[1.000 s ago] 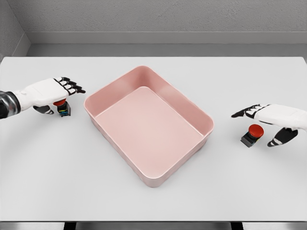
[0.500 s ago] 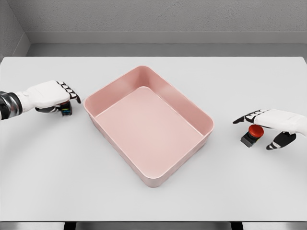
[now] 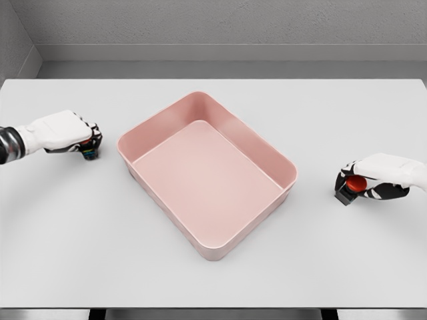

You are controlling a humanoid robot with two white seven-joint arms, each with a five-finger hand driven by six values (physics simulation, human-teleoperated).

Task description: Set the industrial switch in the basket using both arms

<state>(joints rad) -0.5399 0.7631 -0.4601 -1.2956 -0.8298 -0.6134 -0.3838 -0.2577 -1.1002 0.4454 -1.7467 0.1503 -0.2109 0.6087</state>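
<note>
A pink rectangular basket (image 3: 277,152) sits in the middle of the white table, turned at an angle. To its left my left hand (image 3: 79,139) is curled over a small switch (image 3: 89,153), of which only the dark base and a bit of red show. On the far right my right hand (image 3: 363,180) has its fingers wrapped around a second switch (image 3: 349,187) with a red round button and a black base. Both switches rest on the table.
The white table (image 3: 213,280) stretches well beyond the basket on all sides. A grey wall and floor strip run behind its far edge.
Both hands went from spread above their switches to curled around them. The left hand's fingers closed first, then the right hand's thumb and fingers came together on the red button switch.
</note>
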